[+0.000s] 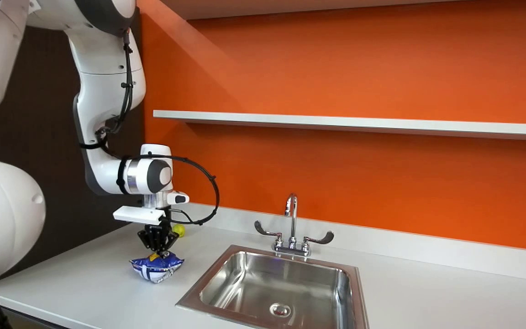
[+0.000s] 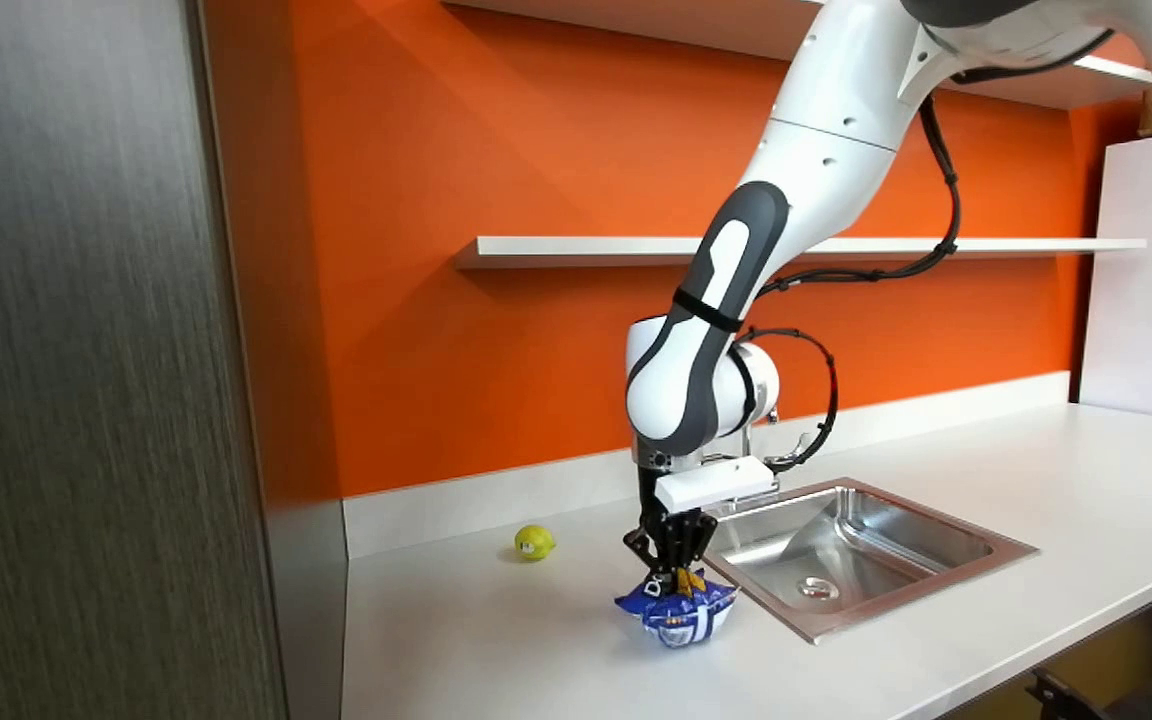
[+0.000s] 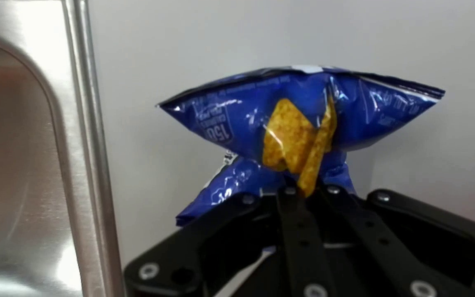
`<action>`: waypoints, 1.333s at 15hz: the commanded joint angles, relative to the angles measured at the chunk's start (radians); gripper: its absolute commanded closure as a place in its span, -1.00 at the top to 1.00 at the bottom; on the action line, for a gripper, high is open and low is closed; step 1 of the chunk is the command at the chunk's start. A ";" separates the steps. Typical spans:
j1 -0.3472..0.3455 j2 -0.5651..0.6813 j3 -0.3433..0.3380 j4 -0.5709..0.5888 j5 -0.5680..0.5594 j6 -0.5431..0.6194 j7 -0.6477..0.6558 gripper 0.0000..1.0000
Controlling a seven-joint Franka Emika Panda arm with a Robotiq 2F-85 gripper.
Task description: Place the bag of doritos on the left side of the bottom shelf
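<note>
The blue Doritos bag shows at the counter in both exterior views (image 1: 155, 270) (image 2: 684, 622), and its chip picture faces up in the wrist view (image 3: 237, 109). My gripper (image 1: 162, 254) points straight down and is shut on the bag's middle, which is pinched into folds between the fingertips (image 3: 309, 190). The fingertips are partly hidden by the bag. I cannot tell whether the bag's underside touches the counter. The lower white shelf (image 1: 354, 122) runs along the orange wall, above the gripper. It also shows in an exterior view (image 2: 576, 252), partly behind the arm.
A steel sink (image 1: 359, 292) is set in the white counter (image 2: 456, 640) beside the bag. A faucet (image 1: 293, 224) stands behind it. A yellow-green lemon-like object (image 2: 534, 542) lies near the back wall. A dark panel (image 2: 86, 400) closes one side. An upper shelf (image 2: 636, 28) hangs above.
</note>
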 commanded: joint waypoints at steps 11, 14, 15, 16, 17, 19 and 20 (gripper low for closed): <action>0.010 -0.078 -0.010 -0.011 -0.013 -0.017 0.044 -0.99; 0.008 -0.149 -0.002 -0.038 -0.010 -0.023 0.051 -0.99; 0.007 -0.173 0.000 -0.048 -0.011 -0.025 0.055 -0.99; 0.005 -0.207 0.004 -0.065 -0.010 -0.029 0.060 -0.99; 0.002 -0.245 0.010 -0.087 -0.007 -0.036 0.062 -0.99; -0.005 -0.323 0.023 -0.131 -0.002 -0.052 0.066 -0.99; -0.009 -0.362 0.031 -0.152 0.001 -0.062 0.066 -0.99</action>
